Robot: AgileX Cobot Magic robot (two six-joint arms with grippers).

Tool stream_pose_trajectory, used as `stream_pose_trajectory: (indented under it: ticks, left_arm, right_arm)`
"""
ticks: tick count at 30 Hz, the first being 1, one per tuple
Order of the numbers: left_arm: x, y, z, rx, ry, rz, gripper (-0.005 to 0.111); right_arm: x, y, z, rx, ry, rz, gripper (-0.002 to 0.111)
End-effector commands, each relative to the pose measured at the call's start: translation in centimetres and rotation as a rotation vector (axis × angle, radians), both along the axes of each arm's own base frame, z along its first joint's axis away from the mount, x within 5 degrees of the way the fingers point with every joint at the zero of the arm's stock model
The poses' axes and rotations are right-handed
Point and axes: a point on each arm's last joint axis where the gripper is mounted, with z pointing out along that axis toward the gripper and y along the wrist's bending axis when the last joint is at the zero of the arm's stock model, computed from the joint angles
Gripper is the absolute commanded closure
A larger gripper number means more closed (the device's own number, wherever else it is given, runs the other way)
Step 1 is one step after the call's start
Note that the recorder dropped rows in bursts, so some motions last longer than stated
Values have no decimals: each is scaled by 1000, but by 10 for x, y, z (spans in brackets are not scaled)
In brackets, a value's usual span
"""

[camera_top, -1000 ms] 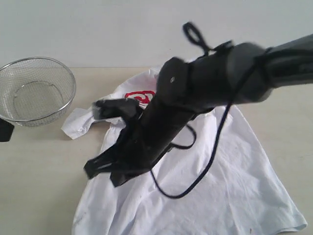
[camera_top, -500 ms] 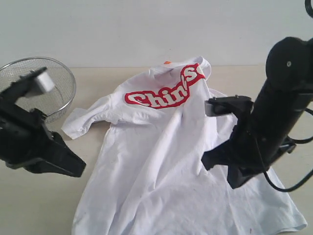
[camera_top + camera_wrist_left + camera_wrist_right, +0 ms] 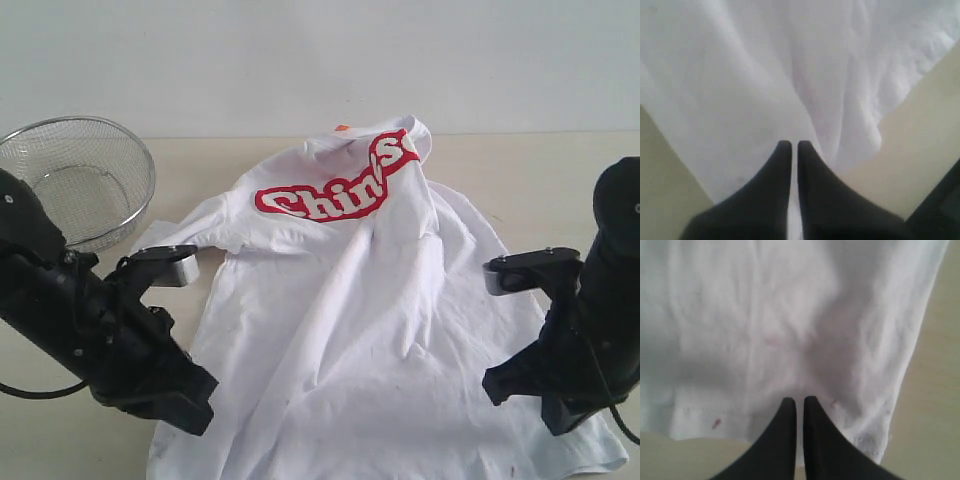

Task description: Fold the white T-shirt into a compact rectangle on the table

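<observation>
Nearest us, the left arm [image 3: 80,320] and right arm [image 3: 610,300] flank the hem of the white T-shirt [image 3: 340,330], both jaws clenched, tips over cloth. It lies rumpled on the desk [image 3: 540,170], red lettering [image 3: 330,197] up; a wire basket [image 3: 115,215] sits behind.

- Soft, even light fills the exterior view; the crumpled white cotton T-shirt [image 3: 340,330] is bright, its far folds nearly washed out.
- Shadows on the pale beige wood-grain table [image 3: 80,440] are faint and soft-edged, so the light perhaps comes from above.
- Both wrist views are hazy: the black left gripper [image 3: 794,145] and black right gripper [image 3: 800,400] blur close to the lens.
</observation>
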Motion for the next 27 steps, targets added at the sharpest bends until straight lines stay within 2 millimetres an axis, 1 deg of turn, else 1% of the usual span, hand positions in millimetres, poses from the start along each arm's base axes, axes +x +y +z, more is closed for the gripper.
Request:
stream_pose_trajectory:
  ticks: [1, 6, 10, 19, 27]
  left_arm:
    - [4, -1, -11, 18, -6, 31, 102]
    - [5, -1, -22, 35, 28, 33, 102]
    - [5, -1, -27, 48, 36, 37, 102]
    - [3, 11, -31, 184, 73, 60, 102]
    - [-2, 12, -31, 196, 122, 27, 102]
  right_arm:
    - [-3, -6, -3, -7, -22, -10, 108]
    - [-3, -6, -3, -3, -19, -15, 108]
    - [-3, -6, -4, -4, -16, -18, 108]
    - [1, -6, -19, -15, 4, -28, 108]
    - [1, -12, -26, -83, 38, -25, 108]
